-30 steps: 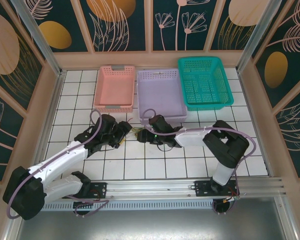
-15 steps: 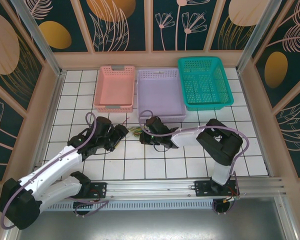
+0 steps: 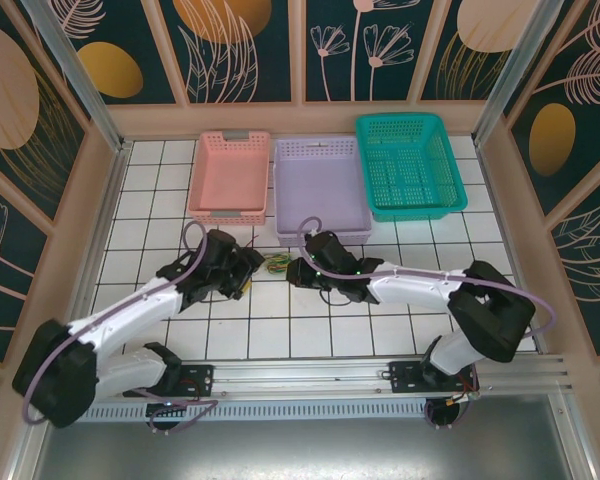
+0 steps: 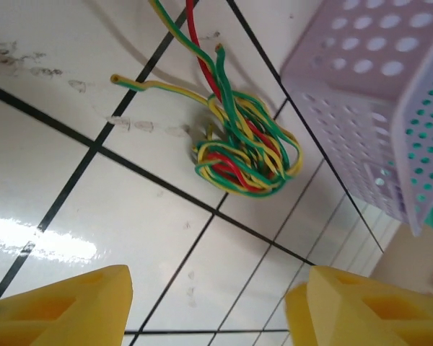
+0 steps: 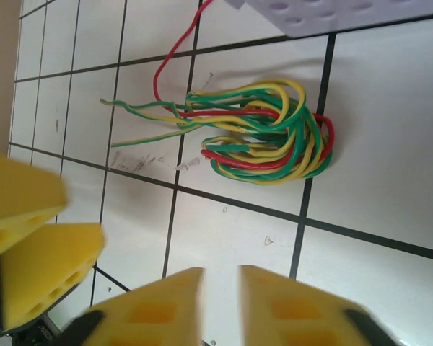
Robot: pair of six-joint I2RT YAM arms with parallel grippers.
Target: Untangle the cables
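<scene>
Tangled bundle of thin yellow, green and red cables (image 5: 267,137) lies on the white tiled worktop (image 3: 310,335), just in front of the lilac perforated plastic basket (image 3: 320,190) and between the two grippers. It touches neither gripper.

From the top camera the bundle is tiny and strands can't be told apart. The wrist views show a tight knot of loops with loose ends trailing out. Cannot tell how many separate cables are in it.

In the left wrist view a red and a yellow-green strand run off the top edge, cut off. In the right wrist view a red strand curves up toward the basket rim and leaves the frame.

Left gripper (image 4: 209,288): yellow fingers wide apart, nothing between, only their tips in frame, knot well ahead of them.

Right gripper (image 5: 220,288): yellow fingers nearly together with a narrow gap, empty, cut off at the bottom edge, near the knot.

Pink basket (image 3: 230,175) and teal basket (image 3: 410,165) flank the lilac one.
</scene>
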